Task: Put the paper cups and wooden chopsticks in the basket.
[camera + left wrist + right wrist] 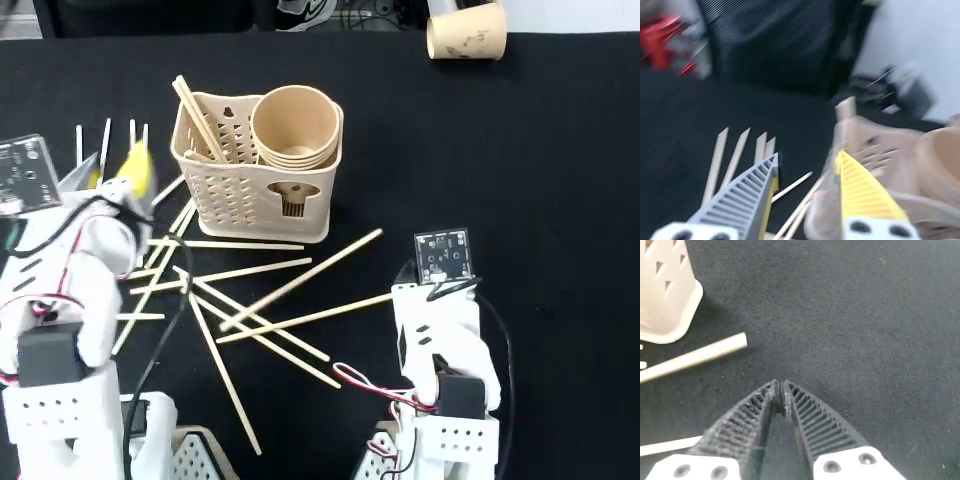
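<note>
- Desk (560, 200): broad bare black surface ahead of and beside the right gripper (780, 390). A lone paper cup (466, 35) lies at its far edge, well apart from both grippers.
- Basket (250, 190): just beside the left gripper (807, 162), blurred and cut off in the left wrist view. It holds stacked paper cups (295, 125).
- Loose chopsticks (270, 300): crisscrossed between the grippers, some hidden under the left arm.
- Left gripper: jaws apart, empty.
- Right gripper: jaws closed, empty.

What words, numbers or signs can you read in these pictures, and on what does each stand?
Nothing can be read as text.
Paper cup lying on its side: dark printed marks, too small to read.
Circuit board on an arm: tiny marks, too small to read.
Second circuit board: likewise unreadable.
</note>
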